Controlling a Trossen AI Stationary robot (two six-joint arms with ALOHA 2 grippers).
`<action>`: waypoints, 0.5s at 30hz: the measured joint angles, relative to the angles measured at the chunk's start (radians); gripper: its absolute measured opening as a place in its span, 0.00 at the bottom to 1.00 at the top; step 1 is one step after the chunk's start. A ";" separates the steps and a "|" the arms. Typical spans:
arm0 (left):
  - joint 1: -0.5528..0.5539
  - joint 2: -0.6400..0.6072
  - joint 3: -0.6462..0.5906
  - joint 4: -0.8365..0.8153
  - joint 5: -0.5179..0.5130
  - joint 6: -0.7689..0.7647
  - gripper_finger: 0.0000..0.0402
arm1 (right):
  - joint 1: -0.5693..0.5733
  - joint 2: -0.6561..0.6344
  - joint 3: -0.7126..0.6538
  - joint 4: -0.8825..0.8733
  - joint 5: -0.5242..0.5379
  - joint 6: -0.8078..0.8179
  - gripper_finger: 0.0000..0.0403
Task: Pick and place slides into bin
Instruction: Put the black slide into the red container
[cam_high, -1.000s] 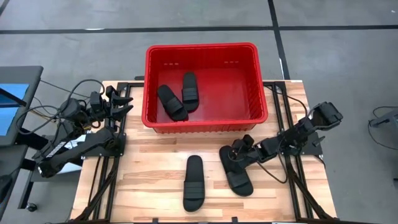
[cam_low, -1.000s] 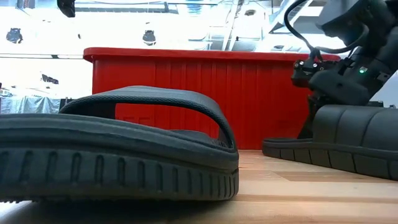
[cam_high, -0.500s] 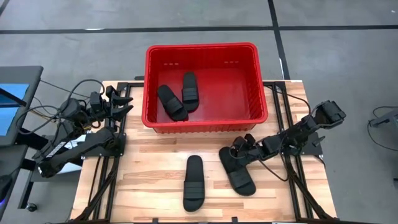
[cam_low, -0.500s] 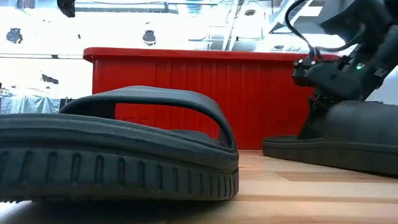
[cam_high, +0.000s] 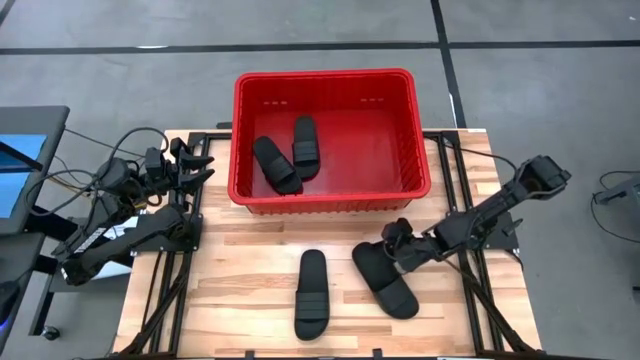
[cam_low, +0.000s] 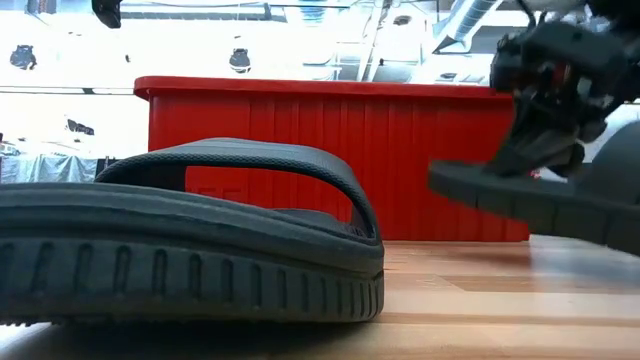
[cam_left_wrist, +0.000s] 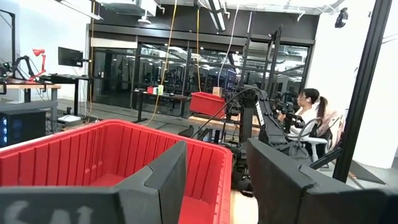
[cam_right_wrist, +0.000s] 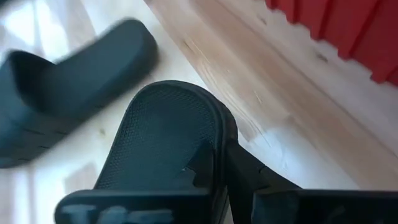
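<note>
Two black slides (cam_high: 277, 165) (cam_high: 306, 140) lie on the bottom of the red bin (cam_high: 325, 80) at the table's far side. A third slide (cam_high: 311, 293) rests sole-down on the wooden table near its front edge, and fills the foreground of the low view (cam_low: 190, 230). The fourth slide (cam_high: 388, 285) is just right of it, with my right gripper (cam_high: 400, 243) shut on it. My left gripper (cam_high: 195, 160) waits open, left of the bin and above the table, holding nothing. My right gripper pinches the slide's sole at its side edge (cam_right_wrist: 217, 149), near the end toward the bin. One finger (cam_right_wrist: 196, 171) lies on the footbed, the other (cam_right_wrist: 255, 180) outside the edge. It comes slanting down from the table's right. The slide's far end (cam_low: 445, 182) hangs clear; its near end is out of frame.
The bin's ribbed front wall (cam_low: 320, 150) stands just beyond the held slide. The lying slide (cam_right_wrist: 68, 81) is close on the held one's left. Bare wood lies between the bin and the table's front edge. A person sits in the room behind (cam_left_wrist: 308, 109).
My right gripper has risen and drawn slightly toward the table's right and near edges, taking the slide along. The slide lay flat on the table a second ago; its far end is now lifted clear and the slide is tilted.
</note>
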 joint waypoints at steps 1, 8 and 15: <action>0.000 0.000 0.000 0.000 0.000 0.000 0.39 | 0.007 -0.012 0.002 -0.001 0.010 0.000 0.02; 0.000 0.000 0.000 0.000 0.000 0.000 0.39 | 0.050 -0.102 0.082 -0.009 0.071 -0.107 0.01; 0.000 0.000 0.000 0.000 -0.001 0.000 0.39 | 0.059 -0.168 0.234 -0.009 0.116 -0.365 0.01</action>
